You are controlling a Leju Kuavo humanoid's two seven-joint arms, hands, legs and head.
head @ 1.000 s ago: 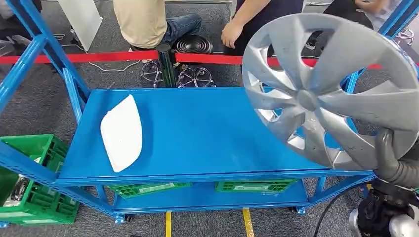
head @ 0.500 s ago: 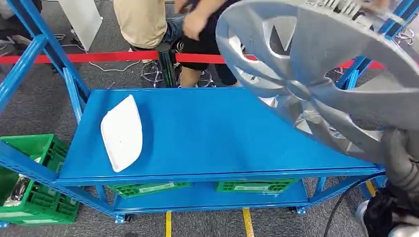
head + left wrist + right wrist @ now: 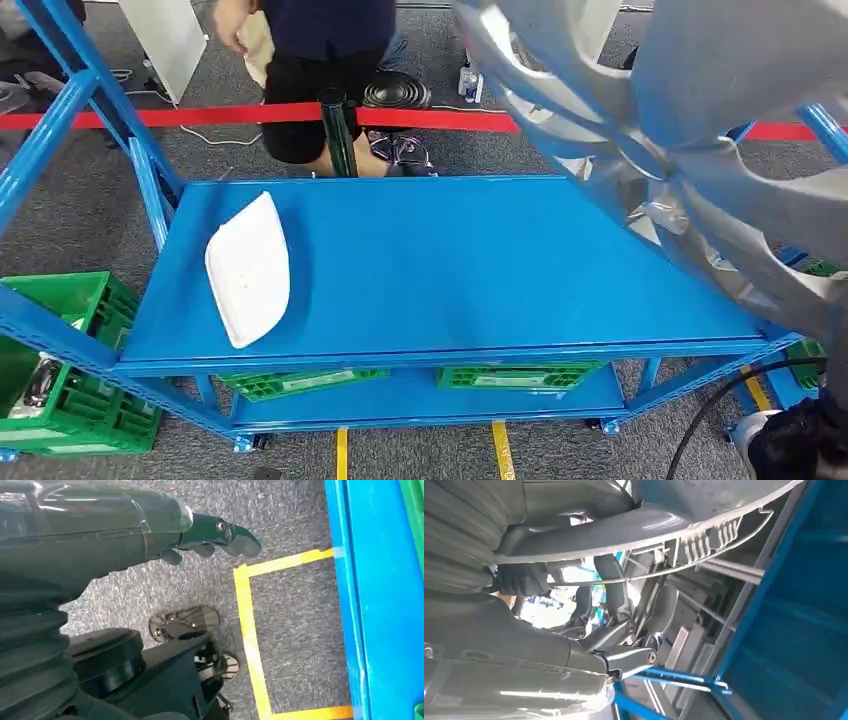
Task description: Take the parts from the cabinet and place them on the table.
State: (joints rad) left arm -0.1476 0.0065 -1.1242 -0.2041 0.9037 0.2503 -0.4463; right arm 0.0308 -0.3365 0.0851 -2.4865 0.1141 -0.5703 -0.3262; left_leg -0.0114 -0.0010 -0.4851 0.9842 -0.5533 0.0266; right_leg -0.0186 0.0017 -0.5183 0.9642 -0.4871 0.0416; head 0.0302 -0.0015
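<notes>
From the head view, the silver hubcap (image 3: 690, 150) hangs tilted above the far right corner of the blue table (image 3: 440, 270), close to the camera and partly cut off by the frame. A white panel (image 3: 248, 268) lies flat on the table's left part. Green crates (image 3: 60, 360) sit beside and below the table, and a person (image 3: 320, 70) stands beyond the red barrier tape (image 3: 200, 115).

The left wrist view shows the left hand (image 3: 210, 537) over grey carpet beside the table's edge, fingers loosely curled, holding nothing.

In the right wrist view, the right hand (image 3: 619, 610) grips the hubcap's rim, fingers hooked behind it.
</notes>
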